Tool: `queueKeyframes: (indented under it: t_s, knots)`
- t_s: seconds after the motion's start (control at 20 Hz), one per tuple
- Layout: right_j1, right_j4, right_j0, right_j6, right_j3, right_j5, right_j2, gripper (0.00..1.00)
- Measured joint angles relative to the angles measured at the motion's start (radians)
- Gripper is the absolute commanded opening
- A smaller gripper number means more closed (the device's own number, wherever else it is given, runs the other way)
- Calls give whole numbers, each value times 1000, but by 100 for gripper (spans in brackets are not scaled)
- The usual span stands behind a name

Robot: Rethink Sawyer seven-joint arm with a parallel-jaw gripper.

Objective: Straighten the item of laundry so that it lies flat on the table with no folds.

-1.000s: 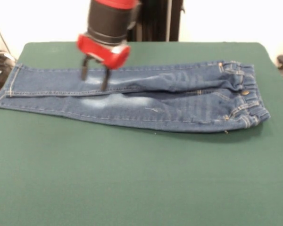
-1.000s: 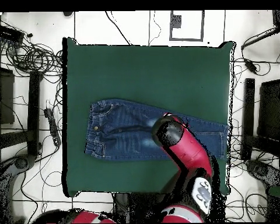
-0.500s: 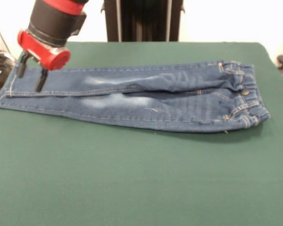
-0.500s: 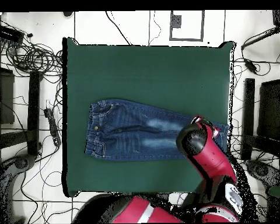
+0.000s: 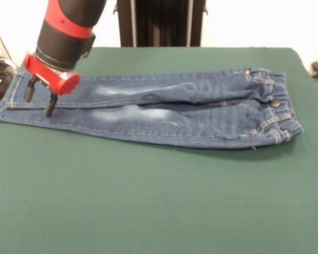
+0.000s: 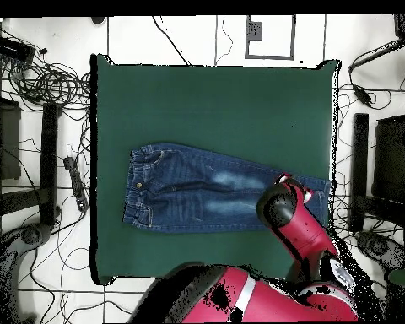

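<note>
Denim, soft but with some body, so at the left your gripper [image 5: 38, 101] hangs over the leg cuffs with its fingers spread and empty, tips close above the cloth, though contact is unclear. Moving right, the jeans [image 5: 164, 114] lie lengthwise across the green table [image 5: 159, 201]; I'd pinch a hem, since the upper leg overlaps the lower.

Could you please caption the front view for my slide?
Open gripper poised over the hem end of the jeans on the green table.
</note>
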Motion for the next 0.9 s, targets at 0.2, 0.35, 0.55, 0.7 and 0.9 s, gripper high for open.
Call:
queueKeyframes:
  t_s: [0.2, 0.35, 0.55, 0.7, 0.9]
  knots:
    - [22, -15, -8, 2, 0, -36, 30, 100]
    - [25, -33, -18, 5, 2, -85, 41, 100]
    - [24, -59, -32, 5, 3, -108, 53, 100]
    - [18, -107, -60, 5, 7, -134, 75, 100]
    - [10, -156, -90, 5, 10, -153, 98, 100]
